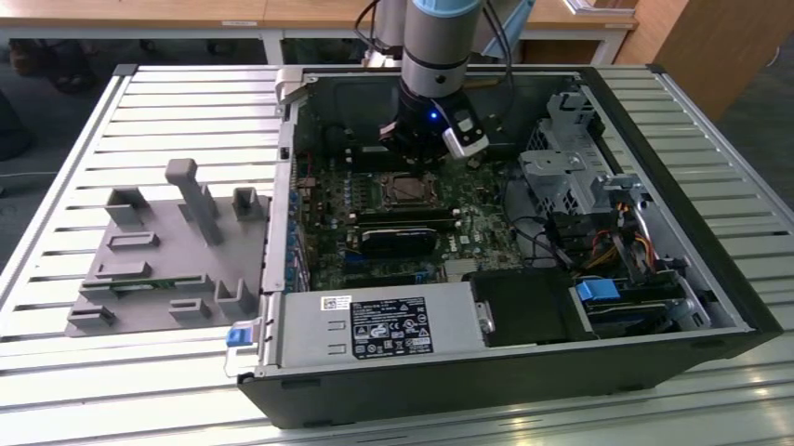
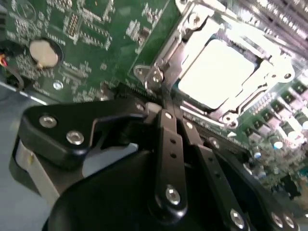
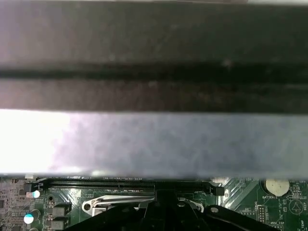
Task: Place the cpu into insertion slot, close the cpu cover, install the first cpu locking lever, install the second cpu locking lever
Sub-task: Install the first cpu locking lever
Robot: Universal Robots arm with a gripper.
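Observation:
The cpu (image 2: 219,72) lies in the insertion slot (image 1: 403,190) on the green motherboard, its pale metal face showing through the window of the cpu cover (image 2: 185,36). The silvery frame lies flat over it. My gripper (image 1: 416,156) hangs just behind the slot inside the open computer case. In the second wrist view my gripper (image 2: 161,98) has its black fingers (image 2: 168,139) drawn together, shut, with the tips at the socket's corner by a thin metal lever. In the first wrist view my gripper (image 3: 166,199) sits beside a silvery locking lever (image 3: 120,199). Whether the tips grip the lever is hidden.
The case wall (image 3: 154,139) stands close behind the gripper. A long black module (image 1: 397,240) lies in front of the slot, a power supply (image 1: 372,325) nearer the front, and a drive cage (image 1: 571,177) with cables at the exterior view's right. A grey fixture (image 1: 162,251) sits on the slatted table.

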